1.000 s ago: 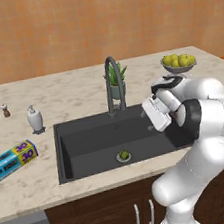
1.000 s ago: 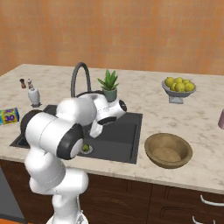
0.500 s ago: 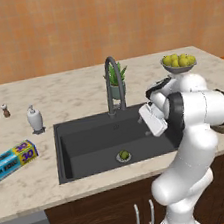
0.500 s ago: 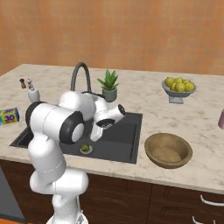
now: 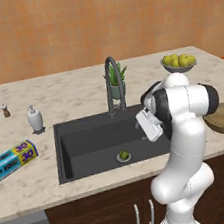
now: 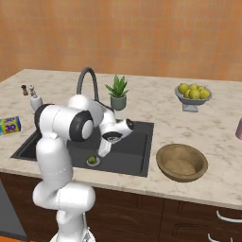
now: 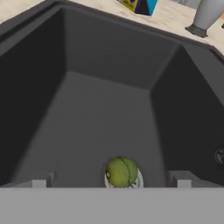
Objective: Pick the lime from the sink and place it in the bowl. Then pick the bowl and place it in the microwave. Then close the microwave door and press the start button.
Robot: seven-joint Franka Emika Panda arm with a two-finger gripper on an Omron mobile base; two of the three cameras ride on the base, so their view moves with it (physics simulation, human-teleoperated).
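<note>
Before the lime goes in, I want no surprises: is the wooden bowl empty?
Empty. The right base view looks into the bowl and shows bare wood; the lime sits on the sink's drain.

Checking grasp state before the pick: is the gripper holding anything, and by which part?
Nothing is held. The gripper is open and empty above the sink; the lime sits on the drain well below its fingertips, untouched.

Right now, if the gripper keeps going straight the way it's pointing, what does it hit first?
Most likely the lime, sitting on the drain at the bottom of the sink. In the hand view it lies beyond the open jaws of the gripper, nothing in between, though depth is hard to judge.
</note>
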